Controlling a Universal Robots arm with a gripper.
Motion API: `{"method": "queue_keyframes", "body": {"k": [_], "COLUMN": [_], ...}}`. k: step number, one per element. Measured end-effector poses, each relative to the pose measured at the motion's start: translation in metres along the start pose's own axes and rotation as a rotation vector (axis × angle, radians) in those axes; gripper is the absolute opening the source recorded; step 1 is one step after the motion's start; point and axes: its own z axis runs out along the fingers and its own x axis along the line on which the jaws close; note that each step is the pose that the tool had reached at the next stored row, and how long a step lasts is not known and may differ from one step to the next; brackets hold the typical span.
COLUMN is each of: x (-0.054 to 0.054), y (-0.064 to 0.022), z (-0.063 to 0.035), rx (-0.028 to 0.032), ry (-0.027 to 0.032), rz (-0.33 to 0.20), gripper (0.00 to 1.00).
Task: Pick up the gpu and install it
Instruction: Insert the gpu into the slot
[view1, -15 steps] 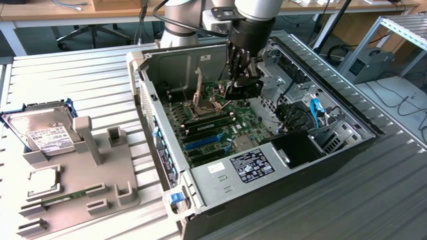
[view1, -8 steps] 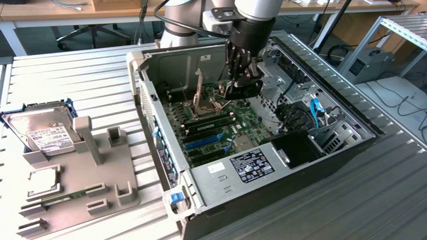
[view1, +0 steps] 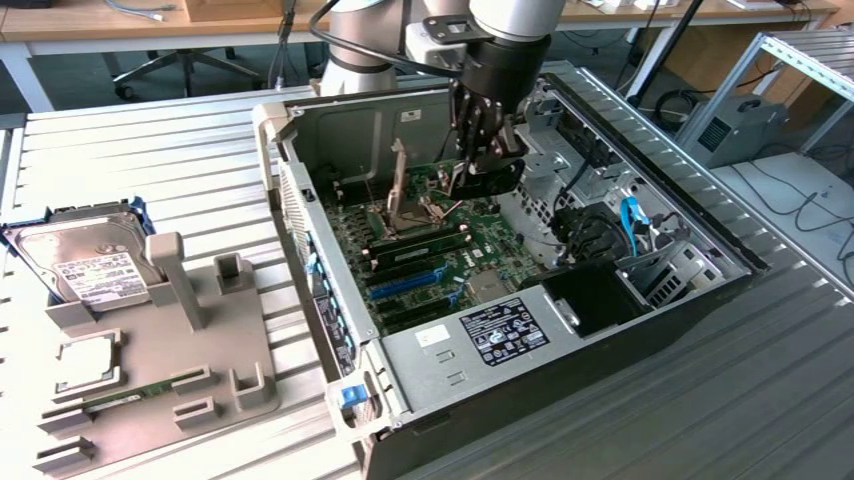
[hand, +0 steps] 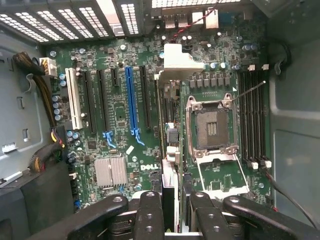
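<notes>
Ribbed metal bench (view1: 160, 150) under even light, wooden desk (view1: 160, 25) and office chair (view1: 187, 65) behind, aluminium frame rack (view1: 801, 60) on exterior view's right.

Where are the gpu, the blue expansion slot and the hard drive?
gpu (hand: 170, 150): wrist view, edge of the card held upright over the motherboard.
blue expansion slot (hand: 129, 100): wrist view, middle of the slot.
hard drive (view1: 91, 272): exterior view, its white label.

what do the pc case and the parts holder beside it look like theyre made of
pc case: looks like bare sheet metal, dull grey, with folded edges and punched holes. parts holder: probably matte plastic, maybe printed; uniform grey-beige with blocky moulded posts and slots, no shine.
</notes>
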Motion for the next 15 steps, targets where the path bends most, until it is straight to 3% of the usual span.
{"method": "queue_keyframes", "body": {"k": [8, 15], "x": [0.0000, 0.0000], "y": [0.0000, 0.0000], "z": [0.0000, 0.0000], "rx": [-0.0014, -0.0015], "ry": [-0.0008, -0.0009], "rz": [-0.049, -0.052], "gripper": [0.26, 0.26]}}
